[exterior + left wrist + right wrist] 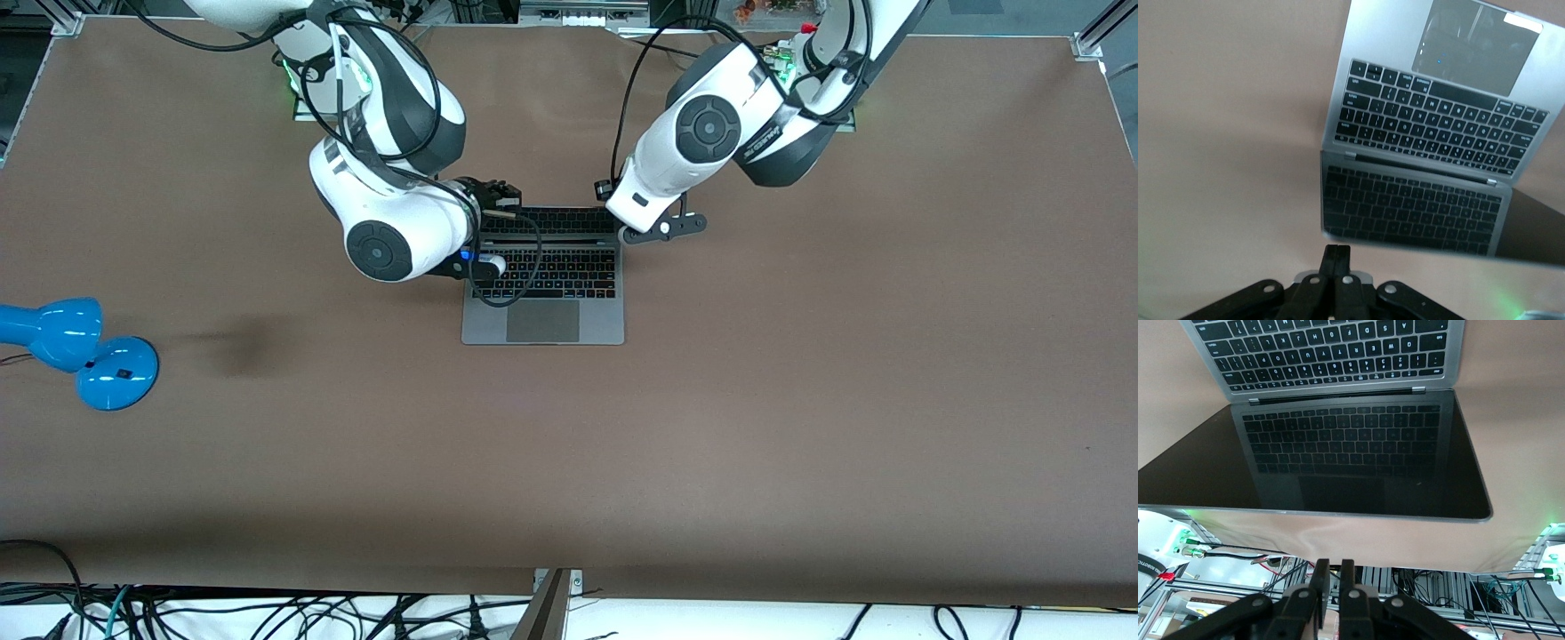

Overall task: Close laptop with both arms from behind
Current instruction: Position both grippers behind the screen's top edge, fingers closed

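I see the laptop (543,276) open mid-surface (800,400), lid upright. It looks thin, stiff and slick, with fragile glass, so I'd push the lid's top edge. Left end effector (1336,257) pressed together; right end effector (1330,572) narrowly parted, both empty.

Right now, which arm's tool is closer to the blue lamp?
Right. Right tool: at the laptop screen's corner toward the blue lamp. Left tool: at its corner away from it.
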`<move>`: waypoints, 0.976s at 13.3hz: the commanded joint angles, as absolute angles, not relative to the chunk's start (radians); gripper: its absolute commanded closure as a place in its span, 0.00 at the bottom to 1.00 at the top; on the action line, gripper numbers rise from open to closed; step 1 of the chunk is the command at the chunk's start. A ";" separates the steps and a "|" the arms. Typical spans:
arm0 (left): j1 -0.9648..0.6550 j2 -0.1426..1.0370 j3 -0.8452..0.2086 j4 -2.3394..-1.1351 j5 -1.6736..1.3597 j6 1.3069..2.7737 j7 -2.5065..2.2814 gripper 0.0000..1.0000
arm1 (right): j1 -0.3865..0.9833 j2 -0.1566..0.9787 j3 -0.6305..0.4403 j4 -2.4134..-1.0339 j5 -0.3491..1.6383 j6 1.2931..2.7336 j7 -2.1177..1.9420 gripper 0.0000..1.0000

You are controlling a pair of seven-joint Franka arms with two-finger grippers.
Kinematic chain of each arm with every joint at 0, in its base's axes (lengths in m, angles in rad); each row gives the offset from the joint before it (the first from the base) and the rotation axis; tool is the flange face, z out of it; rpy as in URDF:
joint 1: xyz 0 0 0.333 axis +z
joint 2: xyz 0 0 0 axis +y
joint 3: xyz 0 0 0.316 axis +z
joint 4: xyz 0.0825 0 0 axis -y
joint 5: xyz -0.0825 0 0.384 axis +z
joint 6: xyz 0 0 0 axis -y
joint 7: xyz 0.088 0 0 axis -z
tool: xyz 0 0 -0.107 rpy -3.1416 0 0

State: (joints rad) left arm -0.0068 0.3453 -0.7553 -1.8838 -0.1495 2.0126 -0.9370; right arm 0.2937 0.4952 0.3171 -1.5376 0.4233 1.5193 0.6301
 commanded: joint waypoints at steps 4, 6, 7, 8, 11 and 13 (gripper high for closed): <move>-0.020 0.419 -0.758 -1.827 -0.098 2.006 -0.979 1.00 | 0.290 0.534 0.321 -1.531 0.399 1.517 0.609 0.87; -0.020 0.436 -0.755 -1.803 -0.089 2.006 -0.979 1.00 | 0.284 0.534 0.318 -1.529 0.393 1.519 0.600 0.87; -0.020 0.442 -0.755 -1.795 -0.078 2.006 -0.980 1.00 | 0.279 0.534 0.318 -1.529 0.393 1.522 0.597 0.87; -0.020 0.448 -0.752 -1.792 -0.077 2.006 -0.980 1.00 | 0.279 0.534 0.316 -1.528 0.379 1.523 0.597 0.87; -0.020 0.466 -0.749 -1.781 -0.061 2.008 -0.980 1.00 | 0.278 0.534 0.316 -1.526 0.318 1.528 0.595 0.87; -0.020 0.488 -0.750 -1.752 -0.040 2.006 -0.994 1.00 | 0.278 0.537 0.314 -1.528 0.314 1.546 0.583 0.87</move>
